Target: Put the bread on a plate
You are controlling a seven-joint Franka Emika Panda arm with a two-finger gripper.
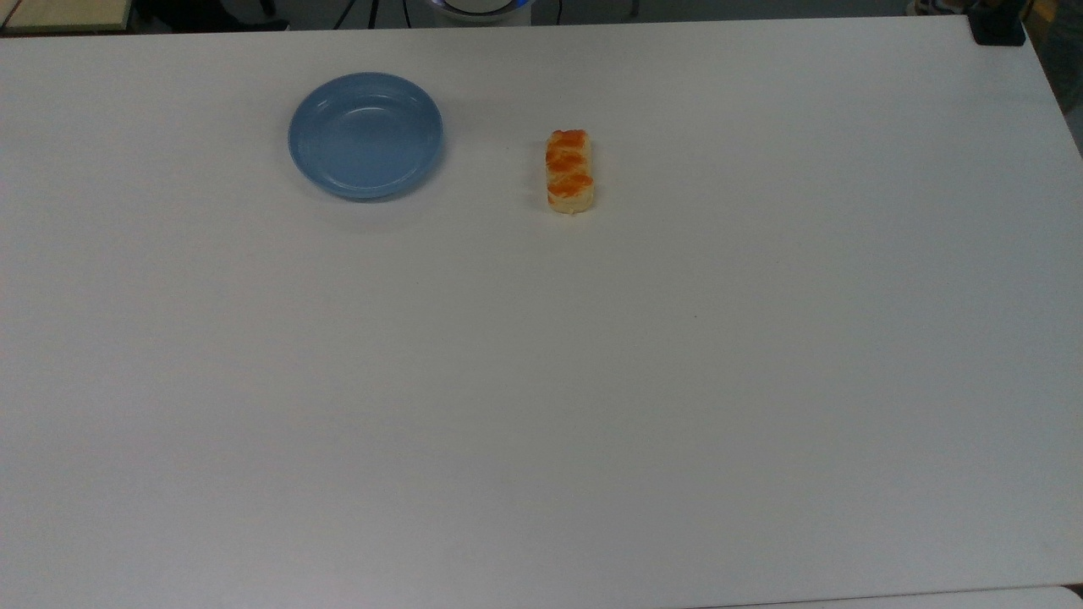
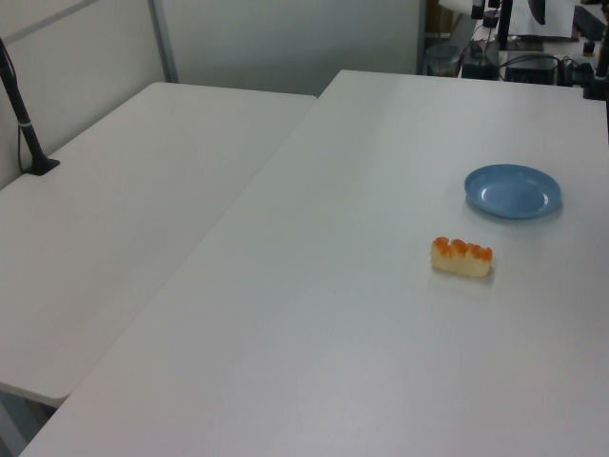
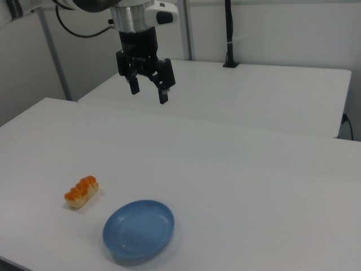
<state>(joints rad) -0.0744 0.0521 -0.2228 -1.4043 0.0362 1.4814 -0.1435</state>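
Observation:
The bread point(image 1: 569, 171), a small pale-yellow loaf with orange-brown glazed patches, lies flat on the white table point(image 1: 541, 381). It also shows as bread point(image 2: 462, 257) in the left view and bread point(image 3: 81, 191) in the right view. The light-blue plate point(image 1: 365, 135) sits empty, a short way to the top view's left of the loaf, seen too as plate point(image 2: 512, 190) and plate point(image 3: 139, 228). My gripper point(image 3: 149, 91) hangs open high above the table in the right view, well away from both, with nothing between its fingers.
A second white table point(image 2: 124, 209) adjoins along the left view's left, with a black clamped post point(image 2: 24, 124) on it. A black clamp point(image 1: 997, 30) sits at the top view's far right corner. Broad bare tabletop lies in front of the bread and plate.

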